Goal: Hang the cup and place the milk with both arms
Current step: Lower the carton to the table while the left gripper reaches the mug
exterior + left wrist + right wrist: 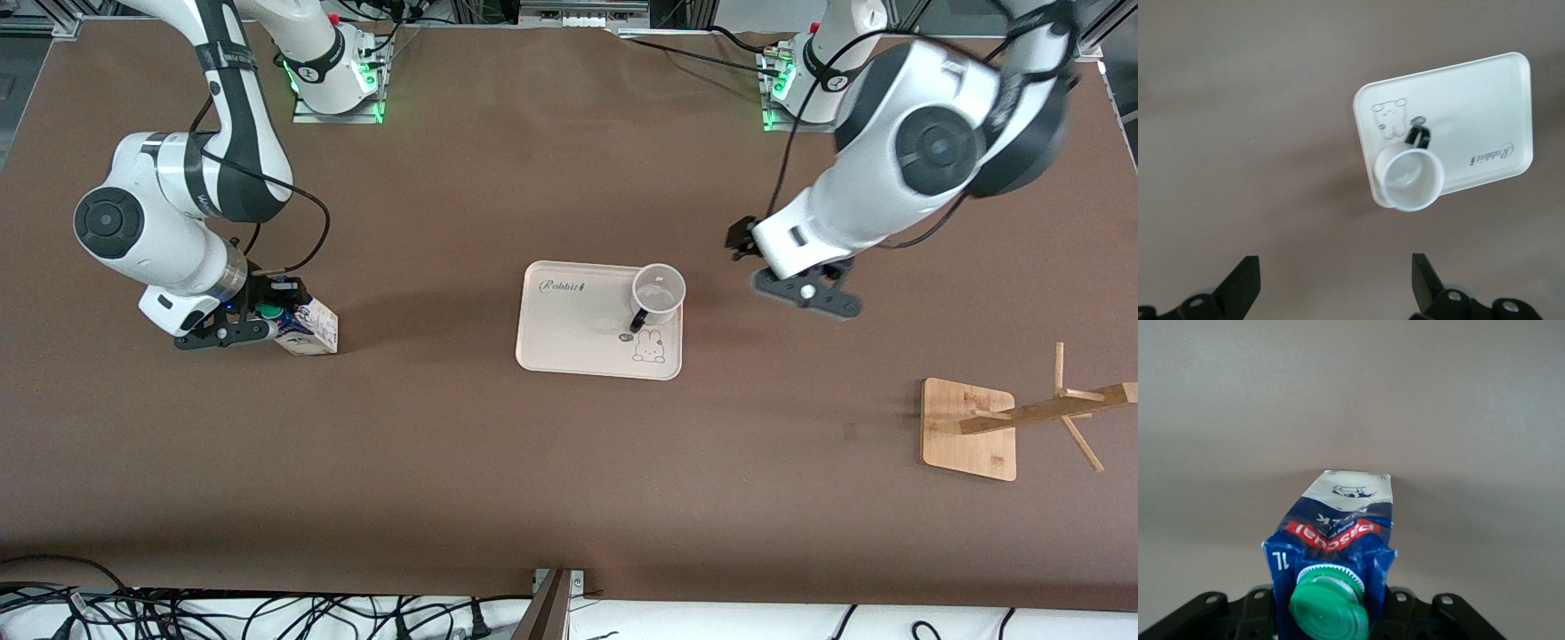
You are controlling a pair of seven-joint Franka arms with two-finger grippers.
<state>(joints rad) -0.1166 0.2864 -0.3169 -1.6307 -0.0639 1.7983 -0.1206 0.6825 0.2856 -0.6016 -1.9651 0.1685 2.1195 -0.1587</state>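
The milk (302,327) is a blue-topped carton with a green cap, at the right arm's end of the table, its pale lower end on the brown surface. My right gripper (240,324) is shut on its top; in the right wrist view the milk (1338,527) fills the jaws of the right gripper (1331,613). The cup (658,293) stands upright on a corner of the cream tray (569,329), black handle toward the front camera. My left gripper (805,293) hangs open over bare table beside the tray. From the left wrist, the cup (1410,180) lies ahead of the empty left gripper (1335,267).
A wooden rack with pegs (1040,411) stands on a square wooden base (969,427) at the left arm's end of the table, nearer the front camera than the tray. The tray (1471,107) holds only the cup. Cables hang below the table's front edge.
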